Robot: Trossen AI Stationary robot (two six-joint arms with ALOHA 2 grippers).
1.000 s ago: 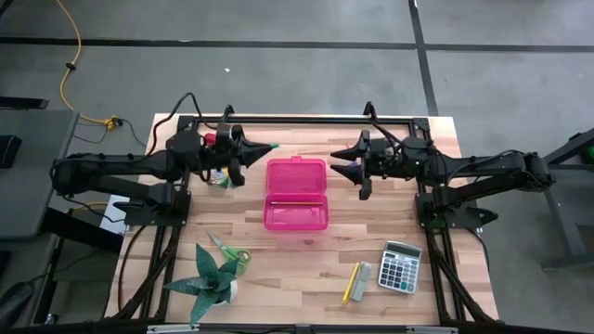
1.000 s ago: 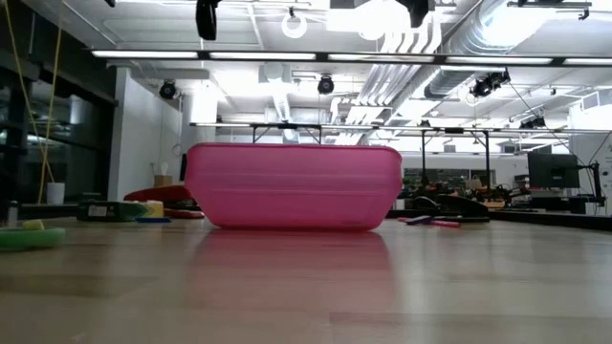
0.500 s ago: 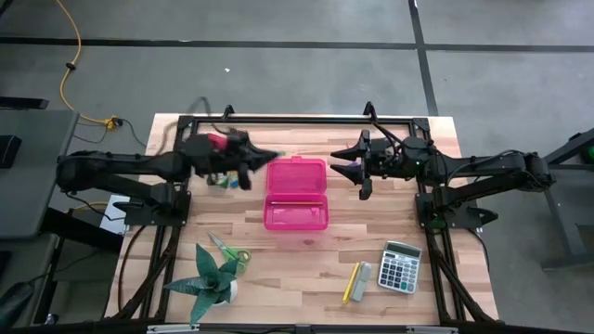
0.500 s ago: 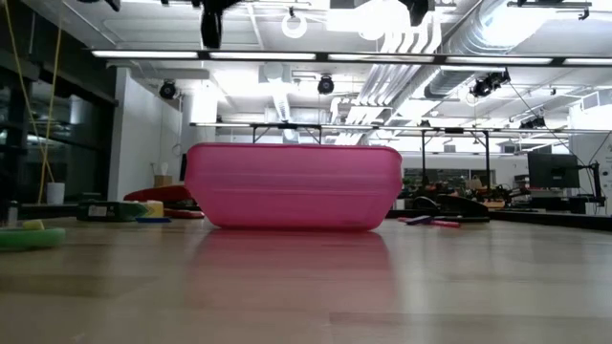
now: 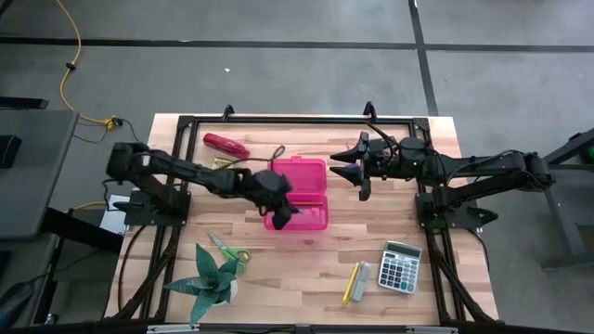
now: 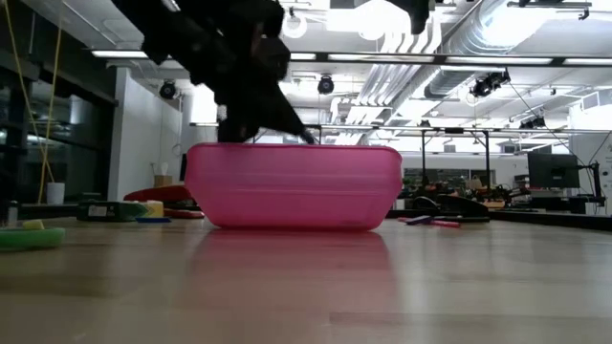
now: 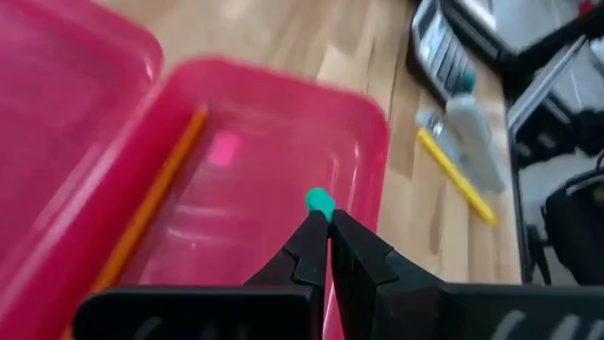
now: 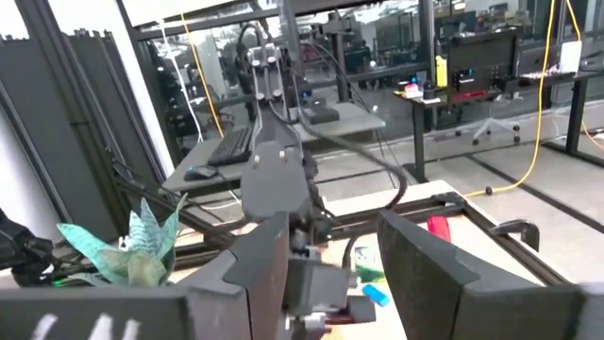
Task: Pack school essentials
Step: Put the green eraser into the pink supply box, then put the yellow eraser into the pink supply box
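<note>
The pink hinged case (image 5: 297, 193) lies open at the table's middle. Its near half (image 7: 274, 142) holds an orange pencil (image 7: 156, 203) and a small pink piece (image 7: 225, 149). My left gripper (image 5: 295, 211) hangs over that near half, shut on a thin thing with a green tip (image 7: 319, 201). In the low view its dark fingers (image 6: 287, 119) reach just above the case's rim (image 6: 292, 148). My right gripper (image 5: 340, 165) is open and empty in the air beside the case's far right corner. A yellow pencil (image 5: 351, 281) and a grey block (image 5: 362, 280) lie flat near the front edge. My left gripper pinches the thin thing between its two fingertips (image 7: 351, 247). Only its green tip (image 7: 319, 201) shows past them; the rest is hidden by the fingers. The fingers slant down from the table's left side. The thing is held clear, above the floor of the case's near half.
A calculator (image 5: 401, 266) lies at the front right. Green-handled scissors (image 5: 229, 249) and a spiky green plant (image 5: 209, 278) are at the front left. A red thing (image 5: 225, 145) lies at the far left. Black frame rails (image 5: 297, 119) border the table's far side.
My left gripper has swung from the far left of the table toward the right and near edges and gone down, carrying the green-tipped thing. It now hangs over the case's near half. The red thing at the far left has been fully uncovered.
</note>
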